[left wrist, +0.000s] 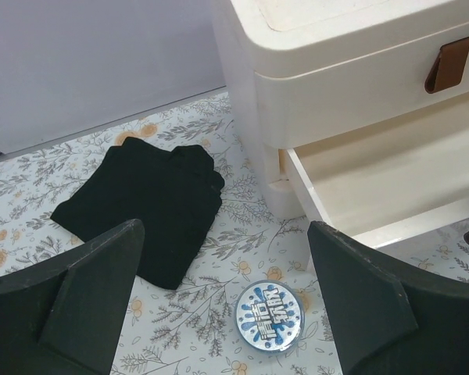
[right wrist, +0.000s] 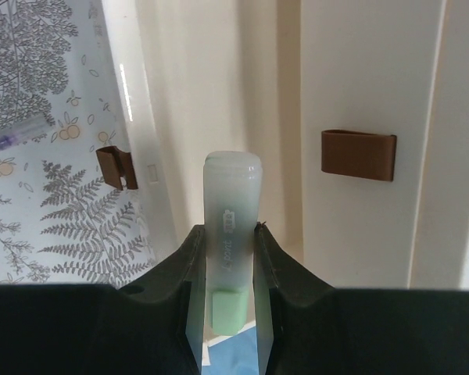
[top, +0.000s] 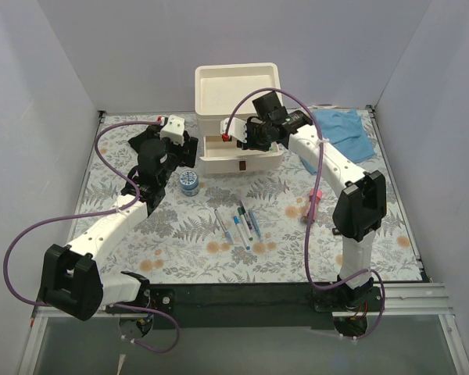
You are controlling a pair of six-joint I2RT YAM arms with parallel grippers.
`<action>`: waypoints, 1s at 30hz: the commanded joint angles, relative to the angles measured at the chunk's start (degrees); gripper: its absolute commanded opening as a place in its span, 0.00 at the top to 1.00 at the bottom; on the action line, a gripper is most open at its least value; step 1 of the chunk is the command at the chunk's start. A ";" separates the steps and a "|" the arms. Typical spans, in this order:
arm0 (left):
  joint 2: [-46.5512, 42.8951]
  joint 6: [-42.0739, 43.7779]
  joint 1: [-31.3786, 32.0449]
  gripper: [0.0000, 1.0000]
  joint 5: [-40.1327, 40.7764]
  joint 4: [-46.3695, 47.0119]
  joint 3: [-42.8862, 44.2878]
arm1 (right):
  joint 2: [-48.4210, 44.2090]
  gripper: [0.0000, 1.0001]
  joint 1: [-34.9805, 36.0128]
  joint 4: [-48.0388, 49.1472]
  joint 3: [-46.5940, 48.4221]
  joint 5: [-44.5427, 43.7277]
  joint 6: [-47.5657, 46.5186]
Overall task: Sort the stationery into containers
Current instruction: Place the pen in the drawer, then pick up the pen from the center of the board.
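Observation:
The cream-white drawer organiser point(top: 238, 86) stands at the back, its middle drawer point(left wrist: 375, 168) pulled open. My right gripper point(right wrist: 228, 230) is shut on a pale translucent marker with a green end point(right wrist: 233, 187), held over the open drawer; in the top view this gripper point(top: 241, 141) is at the organiser's front. My left gripper point(left wrist: 225, 234) is open and empty above the mat, and the small blue round tub point(left wrist: 270, 315) lies between and below its fingers. Several pens point(top: 238, 223) lie mid-table. The pink-capped tube point(top: 313, 205) lies by the right arm.
A black cloth point(left wrist: 144, 207) lies left of the organiser, partly under my left arm. A blue cloth point(top: 344, 131) lies at the back right. Brown handles point(right wrist: 358, 155) show on the drawers. White walls close in the floral mat point(top: 180, 234) on three sides.

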State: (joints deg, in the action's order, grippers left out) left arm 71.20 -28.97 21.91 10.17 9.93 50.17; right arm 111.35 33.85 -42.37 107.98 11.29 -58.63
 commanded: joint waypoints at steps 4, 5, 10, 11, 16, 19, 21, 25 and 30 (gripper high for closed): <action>-1.85 -0.38 0.06 0.13 0.55 0.96 0.01 | -2.27 0.60 0.87 7.82 -1.89 -3.64 2.02; -1.85 -0.47 0.06 0.13 0.55 1.05 -0.07 | -2.71 0.58 0.87 8.52 -2.68 -3.56 2.12; -1.85 -0.91 0.06 0.13 0.29 1.67 -0.42 | -5.96 0.55 0.70 8.71 -4.44 -4.43 3.08; -1.85 -1.00 0.06 0.13 0.28 1.93 -0.34 | -6.75 0.55 0.78 8.71 -5.06 -4.61 3.17; -2.20 -1.26 0.06 0.13 0.37 2.46 -0.34 | -16.04 0.54 -1.14 7.04 -11.30 -2.95 4.05; -2.73 -1.35 0.32 0.13 0.55 2.46 -0.34 | -22.20 0.54 -4.39 -0.76 -14.19 1.27 0.29; -3.08 -1.26 0.59 0.13 0.46 2.63 -0.60 | -26.07 0.54 -7.11 -10.77 -16.39 3.91 -6.01; -3.17 -1.26 0.85 0.12 0.20 3.25 -1.57 | -31.89 0.53 -12.39 -27.11 -28.49 5.95 -18.52; -3.26 -1.70 0.94 0.13 0.02 3.16 -2.10 | -38.38 0.53 -19.49 -28.39 -44.59 1.73 -27.66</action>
State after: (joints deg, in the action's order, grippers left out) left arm 69.87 -30.17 22.50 10.11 12.16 48.88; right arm 75.48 18.92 -62.00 74.24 14.52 -74.41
